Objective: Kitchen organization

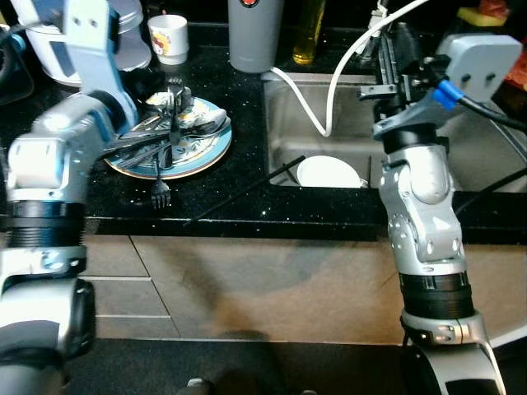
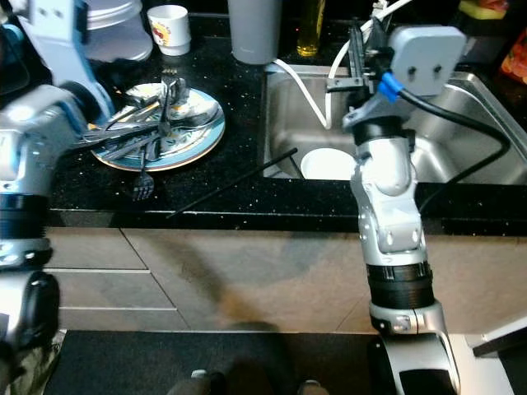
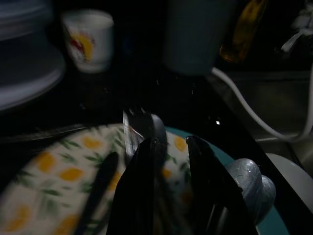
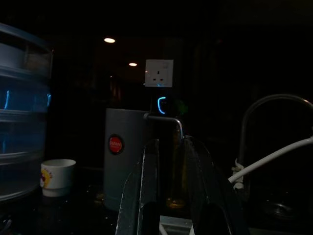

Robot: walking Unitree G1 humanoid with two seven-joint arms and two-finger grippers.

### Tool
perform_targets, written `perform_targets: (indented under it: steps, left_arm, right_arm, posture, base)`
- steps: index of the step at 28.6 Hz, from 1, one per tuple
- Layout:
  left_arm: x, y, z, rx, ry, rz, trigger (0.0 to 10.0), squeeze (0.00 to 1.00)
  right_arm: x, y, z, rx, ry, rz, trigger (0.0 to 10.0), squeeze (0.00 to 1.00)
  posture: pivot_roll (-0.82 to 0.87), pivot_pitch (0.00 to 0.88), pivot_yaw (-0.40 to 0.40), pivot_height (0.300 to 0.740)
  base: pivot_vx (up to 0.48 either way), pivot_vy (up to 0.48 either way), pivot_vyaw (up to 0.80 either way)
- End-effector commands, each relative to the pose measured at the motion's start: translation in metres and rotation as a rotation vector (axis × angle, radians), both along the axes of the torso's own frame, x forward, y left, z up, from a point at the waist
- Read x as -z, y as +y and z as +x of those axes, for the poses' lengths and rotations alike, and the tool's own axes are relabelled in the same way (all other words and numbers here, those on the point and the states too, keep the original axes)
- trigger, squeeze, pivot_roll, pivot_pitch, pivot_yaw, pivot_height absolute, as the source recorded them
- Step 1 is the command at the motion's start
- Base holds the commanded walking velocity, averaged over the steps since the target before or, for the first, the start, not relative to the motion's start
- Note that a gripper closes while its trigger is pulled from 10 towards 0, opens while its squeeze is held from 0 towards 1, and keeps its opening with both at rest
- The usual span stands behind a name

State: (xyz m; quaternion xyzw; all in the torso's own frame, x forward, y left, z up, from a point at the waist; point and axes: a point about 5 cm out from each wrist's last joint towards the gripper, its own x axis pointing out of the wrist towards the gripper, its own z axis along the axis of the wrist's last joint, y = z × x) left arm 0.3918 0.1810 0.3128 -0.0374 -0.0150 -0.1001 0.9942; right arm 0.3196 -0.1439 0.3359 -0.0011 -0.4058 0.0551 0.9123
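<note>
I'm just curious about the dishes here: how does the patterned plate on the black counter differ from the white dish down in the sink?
The patterned plate has a teal rim and yellow print; the white dish is plain. The plate rests on the black counter, the dish in the steel sink. The plate is piled with cutlery; the dish looks empty. Both are round.

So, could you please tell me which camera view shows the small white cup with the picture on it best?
The left eye view: the cup stands whole and well lit on the dark counter behind the plate. The right eye view has its top just inside the frame edge. Both wrist views show it dim, and the left one blurred.
</note>
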Motion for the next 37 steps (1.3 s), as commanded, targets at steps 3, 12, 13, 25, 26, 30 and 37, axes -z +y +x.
perform_targets:
  steps: [3,12,13,25,26,30,37]
  left_arm:
    - [0.009,-0.002,0.013,-0.111,0.054,0.0,10.0,0.0]
    - [0.013,-0.007,0.025,-0.241,0.08,0.053,10.0,0.0]
    - [0.013,-0.007,0.026,-0.247,0.083,0.045,10.0,0.0]
    - [-0.009,-0.028,0.033,-0.232,0.056,-0.038,10.0,0.0]
    - [-0.014,-0.032,0.032,-0.221,0.039,-0.034,10.0,0.0]
    - [-0.016,-0.041,0.027,-0.207,0.051,-0.024,10.0,0.0]
    - [0.002,-0.029,0.026,-0.259,0.107,-0.009,10.0,0.0]
  right_arm:
    - [-0.005,0.001,-0.002,-0.031,0.002,-0.011,10.0,0.0]
    - [-0.002,-0.002,-0.001,-0.033,0.018,-0.005,10.0,0.0]
    - [-0.002,-0.002,-0.001,-0.032,0.02,-0.004,10.0,0.0]
    - [-0.001,-0.002,-0.002,-0.037,0.028,-0.005,10.0,0.0]
    - [-0.001,-0.001,-0.003,-0.038,0.028,-0.006,10.0,0.0]
    - [0.0,0.0,-0.003,-0.039,0.029,-0.004,10.0,0.0]
    - [0.002,0.0,-0.002,-0.044,0.036,-0.002,10.0,0.0]
  posture:
    - [0.1,0.155,-0.023,0.74]
    - [0.09,0.17,-0.011,0.74]
    - [0.09,0.17,-0.011,0.74]
    - [0.08,0.172,0.002,0.74]
    - [0.09,0.171,0.005,0.74]
    - [0.09,0.167,0.013,0.74]
    - [0.1,0.161,0.008,0.74]
  base:
    - [0.0,0.0,0.0]
    - [0.0,0.0,0.0]
    - [0.0,0.0,0.0]
    - [0.0,0.0,0.0]
    - [0.0,0.0,0.0]
    - [0.0,0.0,0.0]
    - [0.0,0.0,0.0]
